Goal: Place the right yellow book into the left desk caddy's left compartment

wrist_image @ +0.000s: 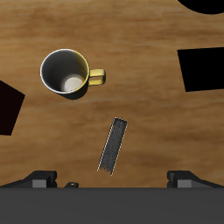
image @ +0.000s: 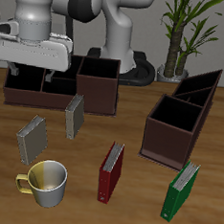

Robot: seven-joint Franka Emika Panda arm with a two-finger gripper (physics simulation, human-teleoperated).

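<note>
The right yellow book [image: 32,139] stands tilted on the table, just behind the mug; in the wrist view it [wrist_image: 112,145] shows as a slim grey strip seen from above. My gripper [image: 31,75] is open and empty, well above the table and above this book; its two fingertips show wide apart in the wrist view [wrist_image: 114,179]. The left desk caddy [image: 179,118], dark maroon-brown with a tall square bin and slanted slots, stands far across the table from the gripper. Its compartments look empty.
A similar darker grey book [image: 75,116] stands beside the target. A yellow-and-white mug [image: 45,182] [wrist_image: 68,72], a red book [image: 111,171] and a green book [image: 182,192] stand near the front edge. A wide low brown caddy [image: 63,86] is at the back.
</note>
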